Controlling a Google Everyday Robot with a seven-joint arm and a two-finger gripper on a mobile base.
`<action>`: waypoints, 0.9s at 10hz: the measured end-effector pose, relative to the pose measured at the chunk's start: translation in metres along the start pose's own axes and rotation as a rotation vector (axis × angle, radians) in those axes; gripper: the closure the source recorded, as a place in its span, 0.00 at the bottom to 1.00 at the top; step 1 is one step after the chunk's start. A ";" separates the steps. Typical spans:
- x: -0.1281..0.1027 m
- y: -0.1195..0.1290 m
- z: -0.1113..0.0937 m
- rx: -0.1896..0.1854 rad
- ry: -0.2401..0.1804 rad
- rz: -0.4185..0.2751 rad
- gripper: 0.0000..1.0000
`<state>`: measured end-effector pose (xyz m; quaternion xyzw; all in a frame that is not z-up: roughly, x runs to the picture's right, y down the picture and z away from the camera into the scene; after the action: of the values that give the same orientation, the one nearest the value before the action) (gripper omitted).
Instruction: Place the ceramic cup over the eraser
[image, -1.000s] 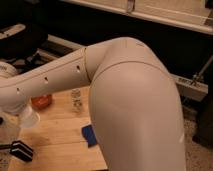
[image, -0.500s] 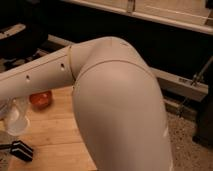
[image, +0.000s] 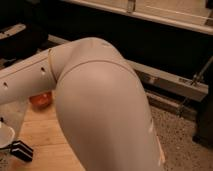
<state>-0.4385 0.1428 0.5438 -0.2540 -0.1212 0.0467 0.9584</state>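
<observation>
The white ceramic cup shows only in part at the left edge, just above and left of the eraser. The eraser, a small black block with white stripes, lies on the wooden table. My big white arm fills the middle of the camera view and reaches left and down toward the cup. My gripper is past the left edge, out of sight at the end of the arm. The cup moves with the arm, so the gripper is shut on it.
An orange-red bowl peeks out from under the forearm at the back of the table. To the right, a speckled floor runs below a metal rail. The arm hides most of the table.
The arm has swung further left. The cup has travelled left with it, ending close above the eraser. The eraser has stayed put.
</observation>
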 end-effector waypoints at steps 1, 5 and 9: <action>0.003 0.005 0.005 -0.001 -0.003 0.003 1.00; 0.023 0.012 0.012 0.032 -0.027 0.042 1.00; 0.044 0.015 0.007 0.041 -0.005 0.079 1.00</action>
<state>-0.3986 0.1657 0.5515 -0.2389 -0.1124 0.0877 0.9605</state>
